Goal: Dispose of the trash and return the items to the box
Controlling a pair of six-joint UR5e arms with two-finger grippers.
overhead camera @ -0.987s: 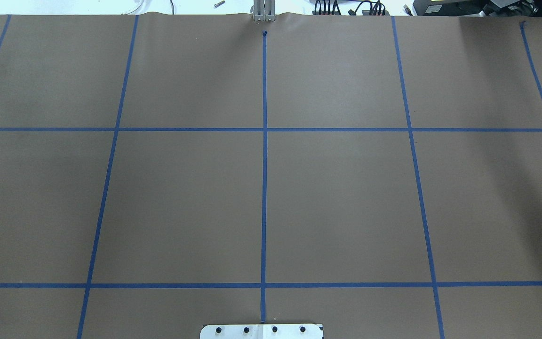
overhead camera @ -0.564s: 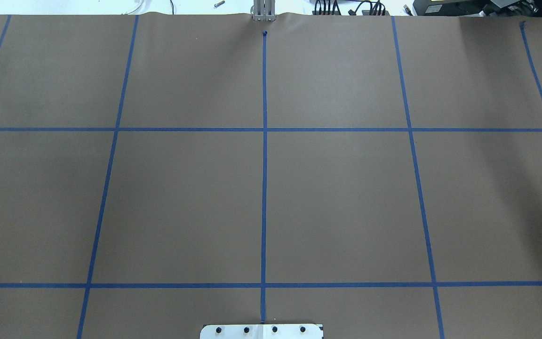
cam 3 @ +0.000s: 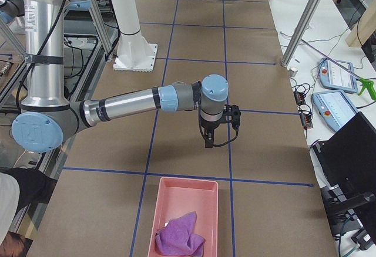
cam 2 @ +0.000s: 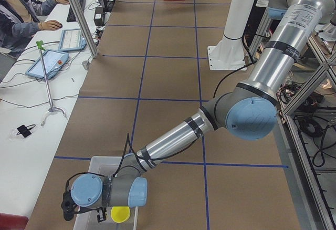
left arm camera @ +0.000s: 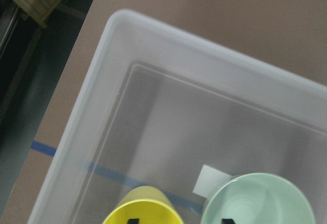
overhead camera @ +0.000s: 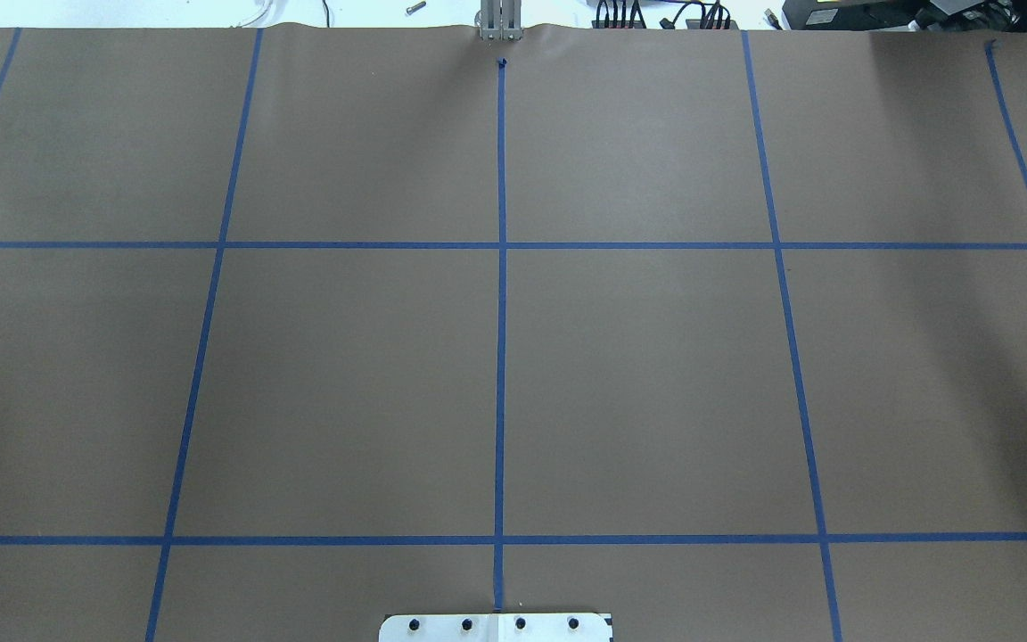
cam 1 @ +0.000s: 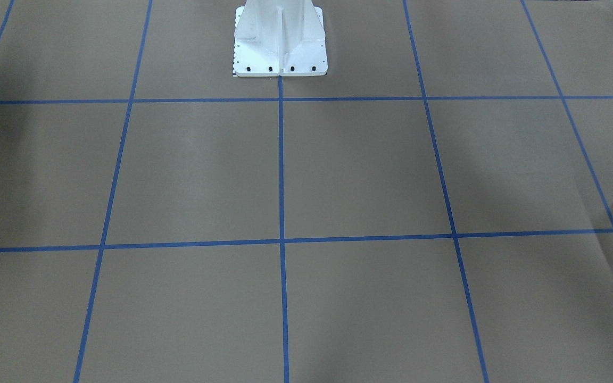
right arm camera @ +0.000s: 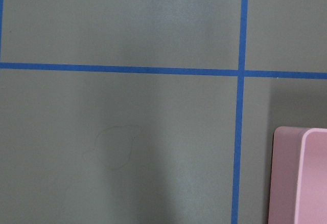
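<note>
My left gripper (cam 2: 100,218) hangs over the clear plastic box (cam 2: 97,163) at the table's left end. In the left wrist view its two dark fingertips (left arm camera: 133,221) stand apart at the bottom edge with nothing between them. In the box (left arm camera: 102,81) stand a yellow cup (left arm camera: 143,209) and a mint-green cup (left arm camera: 255,201), with a small white piece (left arm camera: 212,179) beside them. My right gripper (cam 3: 208,142) points down over bare paper, short of the pink tray (cam 3: 187,193) that holds a purple cloth (cam 3: 179,239). I cannot tell whether it is open or shut.
Brown paper with a blue tape grid (overhead camera: 501,245) covers the table. The white robot pedestal (cam 1: 280,37) stands at the near edge. The pink tray's corner (right arm camera: 301,178) shows in the right wrist view. An operator (cam 2: 21,14) sits at a side desk with tablets.
</note>
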